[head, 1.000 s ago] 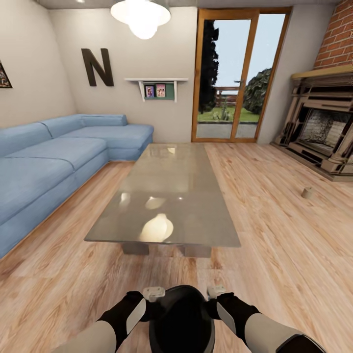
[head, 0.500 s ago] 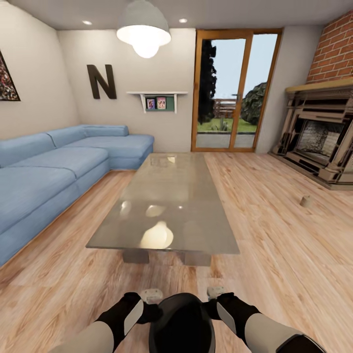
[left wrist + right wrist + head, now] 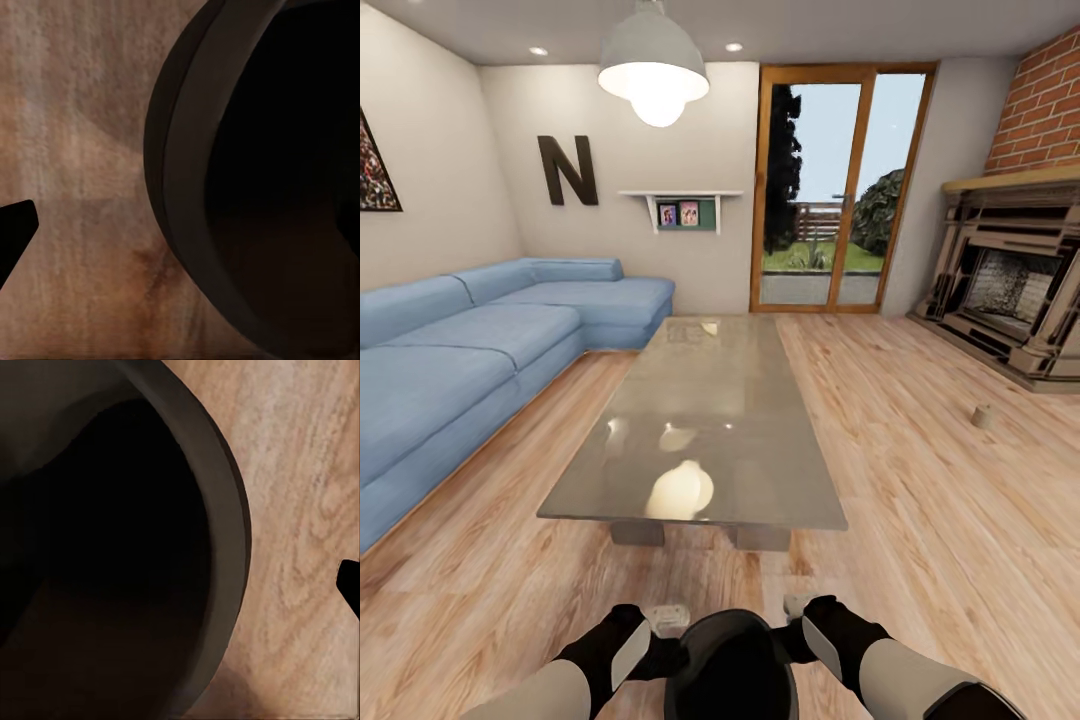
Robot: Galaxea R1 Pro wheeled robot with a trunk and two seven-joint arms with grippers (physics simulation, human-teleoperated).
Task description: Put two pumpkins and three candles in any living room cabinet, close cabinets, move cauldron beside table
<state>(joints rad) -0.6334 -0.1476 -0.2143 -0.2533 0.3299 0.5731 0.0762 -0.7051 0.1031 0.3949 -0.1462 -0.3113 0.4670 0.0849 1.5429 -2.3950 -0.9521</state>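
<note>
The black cauldron hangs low in the head view, held at its rim between both arms. My left gripper grips the rim's left side and my right gripper its right side. The left wrist view has the dark cauldron rim up close with one finger outside it. The right wrist view shows the rim and an outer finger. The glass-topped table stands just ahead. A small tan candle sits on the floor at the right, near the fireplace.
A blue corner sofa runs along the left. A stone fireplace stands at the right under a brick wall. A glass door is at the back. Wood floor lies open to the right of the table.
The whole head view has shifted: the camera has tilted up, showing more ceiling, with table and cauldron lower in the picture. The grippers keep their hold on the cauldron.
</note>
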